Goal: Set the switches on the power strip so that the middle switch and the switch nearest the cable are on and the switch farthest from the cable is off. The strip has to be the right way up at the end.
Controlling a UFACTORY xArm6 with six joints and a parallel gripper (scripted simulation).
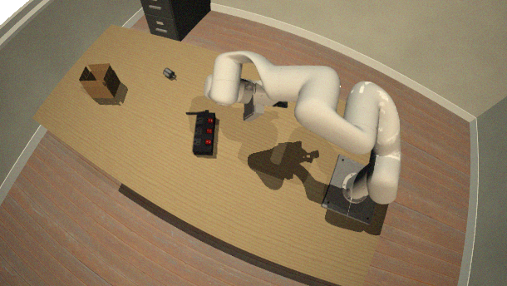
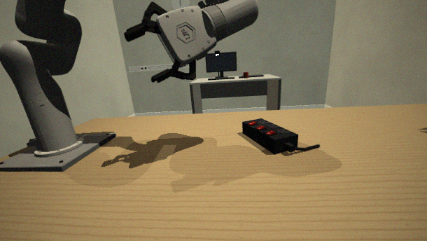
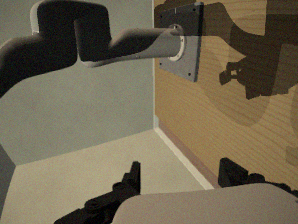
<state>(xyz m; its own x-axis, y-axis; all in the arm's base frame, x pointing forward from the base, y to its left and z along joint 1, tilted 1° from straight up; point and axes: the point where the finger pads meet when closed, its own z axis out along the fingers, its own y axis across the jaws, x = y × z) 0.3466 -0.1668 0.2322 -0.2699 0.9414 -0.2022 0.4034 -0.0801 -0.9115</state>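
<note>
in the exterior view, the power strip [image 2: 270,135] sits flat on the wooden table [image 2: 210,210], right way up, its 3 red switches [image 2: 260,127] facing the ceiling and its cable stub [image 2: 308,147] poking out of the near end. from above, the cable leaves the end toward the cardboard box [image 1: 100,81], and the strip lies well apart from the arm's base plate [image 1: 332,199]. which rockers are on or off is probably too small to read here.

the strip looks like a rigid plastic block, light enough to skid on the smooth wood if pushed sideways, so each press should come straight down on a rocker's raised half with 1 fingertip. it needs no lifting; if it did, the long sides would be the place to pinch.

nearer the camera than the strip and high up, the gripper [image 2: 150,52] hangs tilted over the table, jaws spread fully with nothing between them, not yet above the strip. beyond it stands a grey desk [image 2: 235,87] with a monitor [image 2: 220,62].
</note>
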